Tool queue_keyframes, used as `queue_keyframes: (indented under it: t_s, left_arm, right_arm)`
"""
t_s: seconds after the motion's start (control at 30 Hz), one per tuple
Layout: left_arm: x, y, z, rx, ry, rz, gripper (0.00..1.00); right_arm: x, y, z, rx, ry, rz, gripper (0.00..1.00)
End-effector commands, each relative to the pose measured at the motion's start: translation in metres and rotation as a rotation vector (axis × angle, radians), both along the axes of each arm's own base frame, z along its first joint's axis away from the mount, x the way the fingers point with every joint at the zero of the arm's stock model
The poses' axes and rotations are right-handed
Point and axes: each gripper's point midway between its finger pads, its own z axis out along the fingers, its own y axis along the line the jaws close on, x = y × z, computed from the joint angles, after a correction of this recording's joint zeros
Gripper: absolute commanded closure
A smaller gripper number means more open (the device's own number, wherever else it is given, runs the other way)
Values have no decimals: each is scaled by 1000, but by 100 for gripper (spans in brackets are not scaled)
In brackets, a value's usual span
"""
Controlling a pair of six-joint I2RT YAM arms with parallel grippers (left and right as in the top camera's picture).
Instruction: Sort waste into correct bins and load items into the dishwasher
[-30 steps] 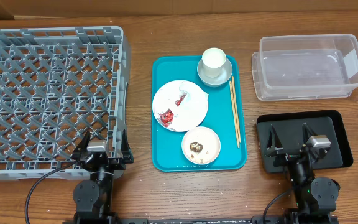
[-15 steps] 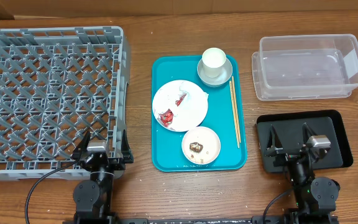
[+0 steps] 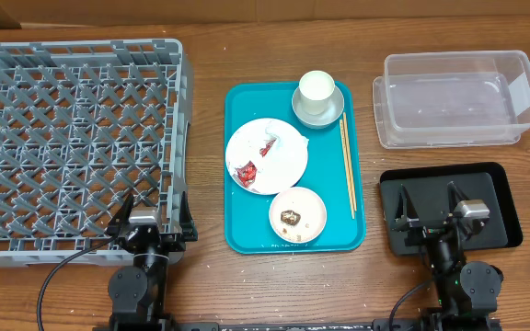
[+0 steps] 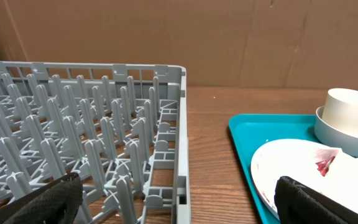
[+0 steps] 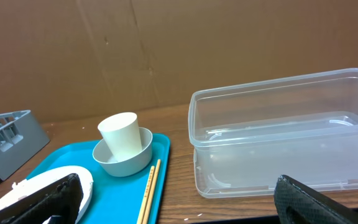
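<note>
On the teal tray (image 3: 247,234) lie a large white plate (image 3: 288,165) with a crumpled napkin and red wrapper (image 3: 247,171), a small dish (image 3: 313,210) with brown bits, a white cup (image 3: 316,88) in a saucer (image 3: 334,110), and chopsticks (image 3: 347,165). The grey dish rack (image 3: 72,138) fills the left. The clear tub (image 3: 454,99) and black tray (image 3: 500,198) are at the right. My left gripper (image 3: 147,210) stands open at the rack's near right corner, my right gripper (image 3: 429,210) open over the black tray. Both hold nothing.
Brown cardboard walls the table's far side (image 4: 166,37). White crumbs dot the wood in front of the teal tray (image 3: 274,267). In the wrist views the rack wall (image 4: 180,124) and the tub's near wall (image 5: 278,162) stand just ahead of the fingers.
</note>
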Motion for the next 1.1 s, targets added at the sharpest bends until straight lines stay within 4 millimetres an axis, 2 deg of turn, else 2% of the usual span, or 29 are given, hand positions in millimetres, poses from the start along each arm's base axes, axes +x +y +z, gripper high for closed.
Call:
queue_keyframes:
  t_s: [0.0, 0.5, 0.6, 0.7, 0.8, 0.9, 1.07]
  left_arm:
    - [0, 1, 0, 18, -3, 0, 0]
    - [0, 5, 1, 24, -8, 21, 0]
    - [1, -5, 13, -43, -58, -33, 0]
    - [-3, -27, 47, -122, -188, -165, 0]
    - [-20, -34, 110, -97, -455, -222, 0]
    - [-42, -35, 154, -78, -640, -239, 0]
    - [-52, -39, 192, -31, -654, -254, 0]
  right_arm:
    - [0, 0, -2, -8, -5, 0, 0]
    - [0, 0, -2, -8, -5, 0, 0]
    - [0, 0, -2, -8, -5, 0, 0]
    - [0, 0, -2, -8, -5, 0, 0]
    - [0, 0, -2, -8, -5, 0, 0]
    - [0, 0, -2, -7, -5, 0, 0]
    - [0, 0, -2, -8, -5, 0, 0]
